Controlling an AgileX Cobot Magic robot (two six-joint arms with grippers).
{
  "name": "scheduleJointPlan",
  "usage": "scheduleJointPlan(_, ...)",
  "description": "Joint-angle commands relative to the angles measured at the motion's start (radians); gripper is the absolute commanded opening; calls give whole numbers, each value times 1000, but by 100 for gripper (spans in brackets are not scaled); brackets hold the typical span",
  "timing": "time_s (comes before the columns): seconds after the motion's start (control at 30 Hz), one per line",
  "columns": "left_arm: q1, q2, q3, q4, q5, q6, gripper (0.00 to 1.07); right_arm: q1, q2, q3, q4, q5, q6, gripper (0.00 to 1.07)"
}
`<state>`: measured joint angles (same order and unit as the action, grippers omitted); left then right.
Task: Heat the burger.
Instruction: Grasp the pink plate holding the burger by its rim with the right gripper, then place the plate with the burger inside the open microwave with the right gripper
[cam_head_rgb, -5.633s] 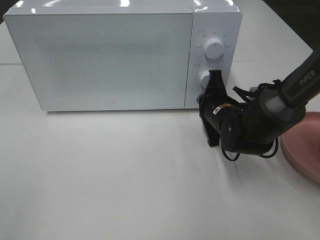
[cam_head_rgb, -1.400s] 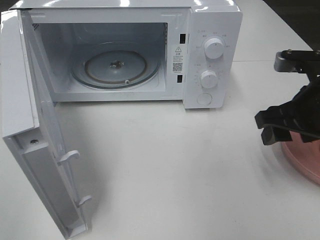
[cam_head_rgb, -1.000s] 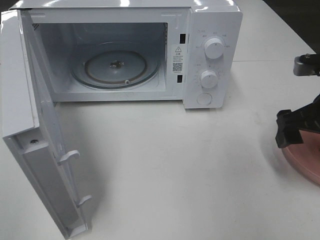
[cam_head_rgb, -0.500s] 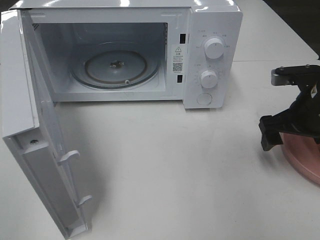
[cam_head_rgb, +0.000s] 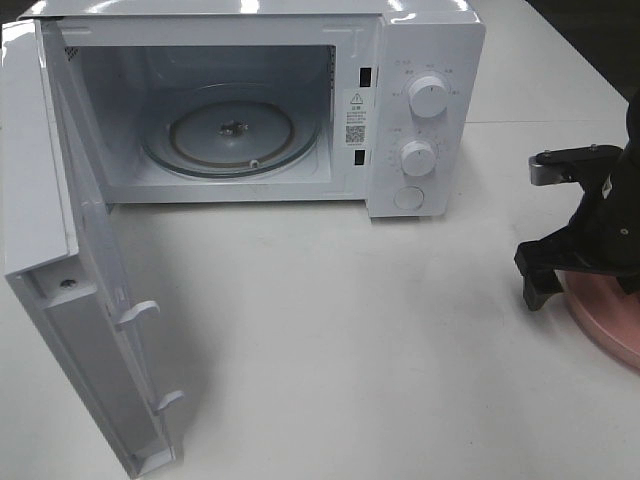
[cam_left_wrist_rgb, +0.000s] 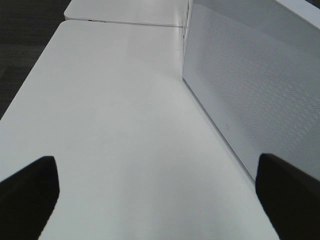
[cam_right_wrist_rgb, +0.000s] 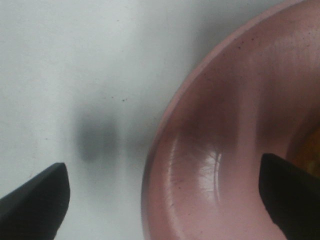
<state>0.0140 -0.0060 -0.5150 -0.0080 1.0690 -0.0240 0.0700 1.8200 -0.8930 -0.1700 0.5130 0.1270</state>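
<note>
The burger does not show in the high view. In the right wrist view only a small orange-yellow sliver lies on the pink plate at the picture's edge, too little to identify. My right gripper hangs open over the plate's rim, one fingertip over the table and one over the plate, holding nothing. In the high view it sits at the far right edge. The white microwave stands open, its glass turntable bare. My left gripper is open over bare table, outside the high view.
The microwave door swings out to the front left and stands across that side of the table. Its perforated outer face runs close beside my left gripper. Two dials and a button sit on the microwave's right panel.
My right gripper has come back leftward from the far right edge and sunk a little over the plate's rim. The microwave door stays open.
</note>
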Motion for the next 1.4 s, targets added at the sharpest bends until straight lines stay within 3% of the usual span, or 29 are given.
scheduleJointPlan(0.03,-3,-22,0,1,-1,-1,103,-23,25,-9,3,7,-19,92)
scheduleJointPlan(0.43,-3,-22,0,1,-1,-1,103,-23,77,-13,28,-5,-42,89)
scheduleJointPlan(0.57,-3,-22,0,1,-1,-1,103,-23,80,-13,47,-4,-63,84)
scheduleJointPlan(0.6,-3,-22,0,1,-1,-1,103,-23,80,-13,47,1,-62,77)
scheduleJointPlan(0.7,-3,-22,0,1,-1,-1,103,-23,80,-13,47,1,-58,73)
scheduleJointPlan(0.77,-3,-22,0,1,-1,-1,103,-23,80,-13,47,-1,-51,53)
scheduleJointPlan(0.8,-3,-22,0,1,-1,-1,103,-23,80,-13,47,-1,-51,53)
scheduleJointPlan(0.87,-3,-22,0,1,-1,-1,103,-23,80,-13,47,-3,-51,35)
scheduleJointPlan(0.9,-3,-22,0,1,-1,-1,103,-23,80,-13,47,-3,-51,35)
scheduleJointPlan(0.97,-3,-22,0,1,-1,-1,103,-23,80,-13,47,1,-51,16)
scheduleJointPlan(1.0,-3,-22,0,1,-1,-1,103,-23,80,-13,47,1,-51,16)
scheduleJointPlan(1.03,-3,-22,0,1,-1,-1,103,-23,80,-13,47,4,-52,7)
scheduleJointPlan(1.13,-3,-22,0,1,-1,-1,103,-23,80,-13,47,4,-52,0)
scheduleJointPlan(1.4,-3,-22,0,1,-1,-1,103,-20,77,-13,46,7,-32,0)
